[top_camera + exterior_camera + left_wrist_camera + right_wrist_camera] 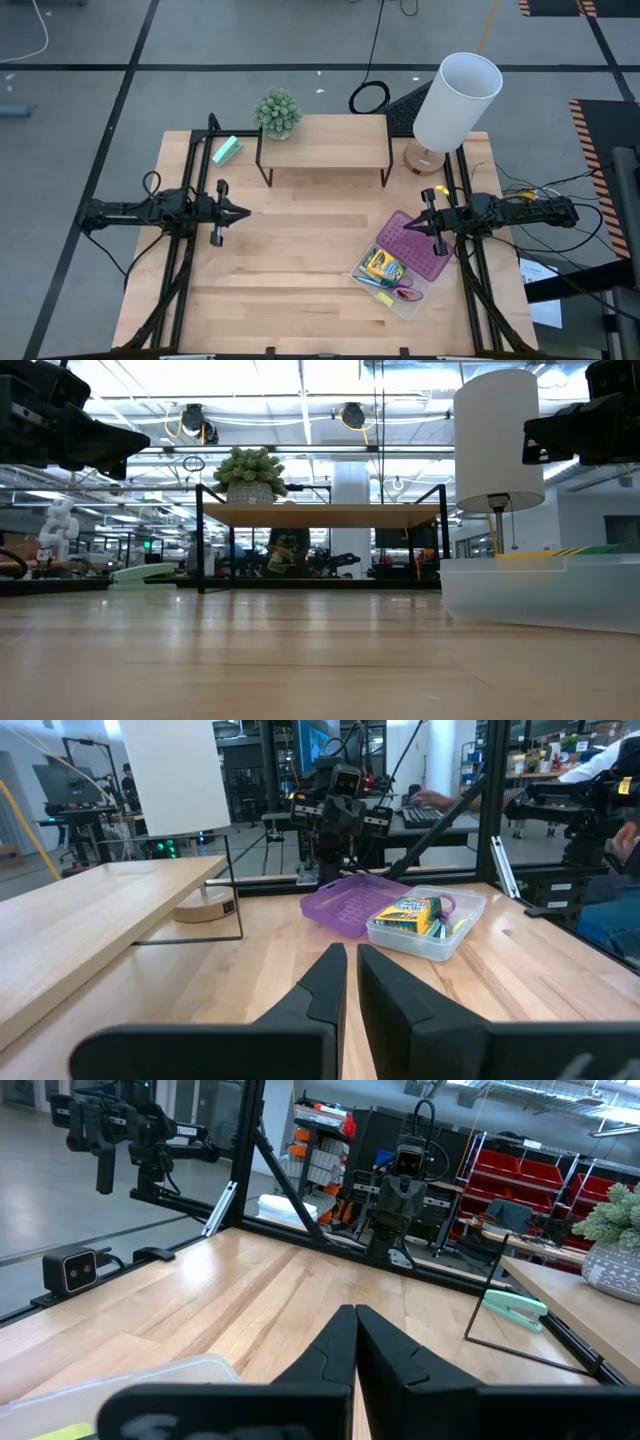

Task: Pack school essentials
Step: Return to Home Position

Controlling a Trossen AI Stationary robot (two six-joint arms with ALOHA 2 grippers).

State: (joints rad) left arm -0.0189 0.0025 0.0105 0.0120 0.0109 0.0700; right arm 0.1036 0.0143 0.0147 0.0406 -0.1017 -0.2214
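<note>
A grey floor point(90, 110) surrounds the table point(300, 290); ceiling lights point(300, 380) brighten the workshop behind.

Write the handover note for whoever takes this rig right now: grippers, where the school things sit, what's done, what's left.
Left gripper: shut, empty, hovering at the table's left side.
Right gripper: shut, empty, over the purple lid.
The clear box sits open at the front right, with the lid leaning on its far edge.
The yellow-green crayon box and purple-handled scissors are already inside; the other small items in there cannot be made out.
A mint-green stapler lies loose on the table.
Left: probably pack the stapler and put the lid on.
</note>
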